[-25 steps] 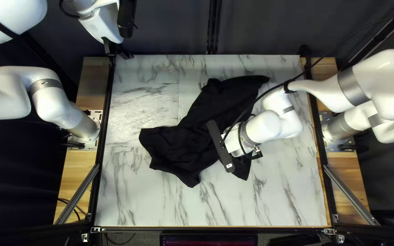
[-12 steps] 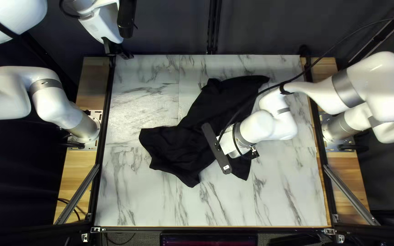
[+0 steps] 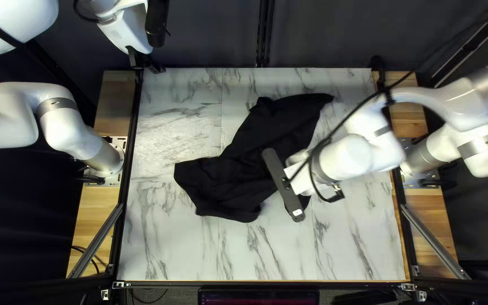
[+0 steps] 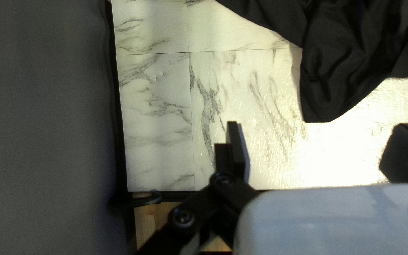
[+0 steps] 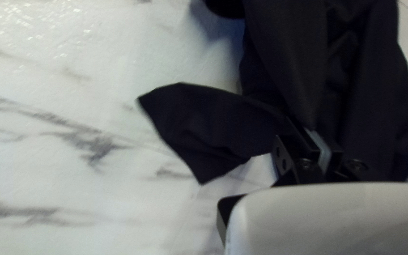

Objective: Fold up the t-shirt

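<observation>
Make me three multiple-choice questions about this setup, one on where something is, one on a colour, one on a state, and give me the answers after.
1. Where is the right pincer?
A) Beyond the table's left edge
B) At the T-shirt
C) Above the table's near left corner

2. What colour is the T-shirt?
A) Black
B) Red
C) Yellow

3. How is the left pincer?
A) Shut on the T-shirt
B) Shut on nothing
C) Open, holding nothing

Answers:
1: B, the right wrist view shows cloth bunched up to its fingertips.
2: A, its dark cloth stands out against the white, veined tabletop.
3: C, the left wrist view shows its fingers wide apart, with no cloth between them.
</observation>
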Controlling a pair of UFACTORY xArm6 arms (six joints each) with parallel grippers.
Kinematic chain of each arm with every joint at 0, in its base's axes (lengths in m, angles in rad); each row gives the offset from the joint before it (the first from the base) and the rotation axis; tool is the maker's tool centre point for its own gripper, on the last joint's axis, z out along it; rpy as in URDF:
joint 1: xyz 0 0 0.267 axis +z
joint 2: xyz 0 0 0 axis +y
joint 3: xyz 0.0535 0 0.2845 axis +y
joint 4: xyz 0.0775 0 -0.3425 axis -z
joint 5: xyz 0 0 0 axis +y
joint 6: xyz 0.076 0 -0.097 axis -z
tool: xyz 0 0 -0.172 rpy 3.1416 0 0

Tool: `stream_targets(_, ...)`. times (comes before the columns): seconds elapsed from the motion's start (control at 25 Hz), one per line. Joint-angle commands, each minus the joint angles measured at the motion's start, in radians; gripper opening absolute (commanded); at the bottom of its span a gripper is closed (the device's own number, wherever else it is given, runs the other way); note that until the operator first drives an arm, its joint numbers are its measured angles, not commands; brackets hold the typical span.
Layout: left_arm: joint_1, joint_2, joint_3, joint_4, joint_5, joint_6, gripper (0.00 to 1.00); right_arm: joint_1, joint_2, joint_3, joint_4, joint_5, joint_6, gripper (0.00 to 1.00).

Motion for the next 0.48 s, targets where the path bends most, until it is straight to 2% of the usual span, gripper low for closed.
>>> stream_targets(0.04, 0.000, 0.000, 0.000, 0.000, 0.000, 0.000, 1.00, 0.075, -0.043, -0.036, -0.012, 0.117, 0.076, 0.00)
stream_targets(0.24, 0.000, 0.000, 0.000, 0.000, 0.000, 0.000, 1.00, 0.184, -0.043, -0.056, 0.032, 0.200, 0.170, 0.00)
stream_targets(0.36, 0.000, 0.000, 0.000, 0.000, 0.000, 0.000, 1.00, 0.233, -0.033, -0.032, 0.086, 0.182, 0.196, 0.00)
stream_targets(0.48, 0.000, 0.000, 0.000, 0.000, 0.000, 0.000, 1.00, 0.260, -0.011, 0.011, 0.146, 0.113, 0.194, 0.00)
